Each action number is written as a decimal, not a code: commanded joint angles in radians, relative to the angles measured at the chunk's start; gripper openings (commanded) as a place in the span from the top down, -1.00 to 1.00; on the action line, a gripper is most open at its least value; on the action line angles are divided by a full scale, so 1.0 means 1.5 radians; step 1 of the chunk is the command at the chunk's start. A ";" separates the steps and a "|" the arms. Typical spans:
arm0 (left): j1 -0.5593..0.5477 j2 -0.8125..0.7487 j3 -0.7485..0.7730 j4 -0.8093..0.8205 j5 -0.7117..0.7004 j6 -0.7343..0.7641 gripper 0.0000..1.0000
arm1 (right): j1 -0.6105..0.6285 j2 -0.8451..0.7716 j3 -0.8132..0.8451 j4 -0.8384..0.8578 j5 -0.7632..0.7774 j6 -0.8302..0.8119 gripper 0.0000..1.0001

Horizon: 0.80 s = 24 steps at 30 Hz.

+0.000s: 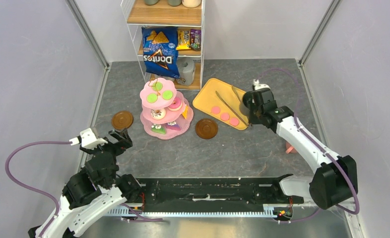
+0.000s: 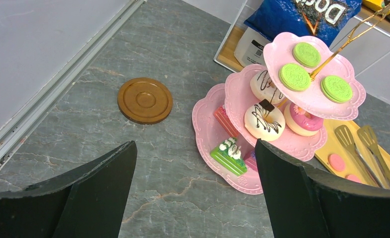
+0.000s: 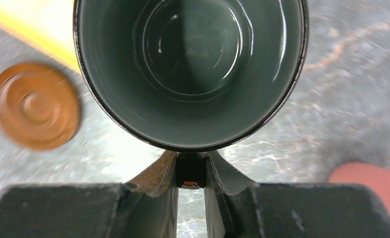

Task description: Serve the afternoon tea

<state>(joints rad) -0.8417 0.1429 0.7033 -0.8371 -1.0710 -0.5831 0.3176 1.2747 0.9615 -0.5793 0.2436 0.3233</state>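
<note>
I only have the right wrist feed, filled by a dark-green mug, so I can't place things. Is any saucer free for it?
Observer: Both. Nearest your dark-green mug, one round brown saucer lies bare between the pink three-tier scalloped stand and the yellow tray.
Operator: And the other?
Observer: The second brown saucer lies bare left of the stand, just ahead of the open left gripper.
Operator: What's on the tray?
Observer: Three pink macarons and metal tongs.

Three green macarons (image 2: 294, 77), three pink macarons (image 1: 225, 116), two brown saucers (image 2: 145, 100), one stand (image 2: 203, 124)
</note>
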 commanded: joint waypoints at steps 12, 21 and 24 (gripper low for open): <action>0.006 0.015 0.012 0.002 -0.027 -0.017 -0.90 | 0.184 0.060 0.063 0.102 -0.281 -0.240 1.00; 0.007 0.018 0.012 0.001 -0.025 -0.016 -0.90 | 0.242 0.137 0.095 0.109 -0.234 -0.294 1.00; 0.007 0.017 0.011 0.002 -0.025 -0.016 -0.90 | 0.250 0.163 0.106 0.109 -0.226 -0.299 1.00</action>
<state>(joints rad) -0.8371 0.1547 0.7033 -0.8375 -1.0721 -0.5831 0.6792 1.4963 1.0435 -0.5068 -0.1215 -0.0807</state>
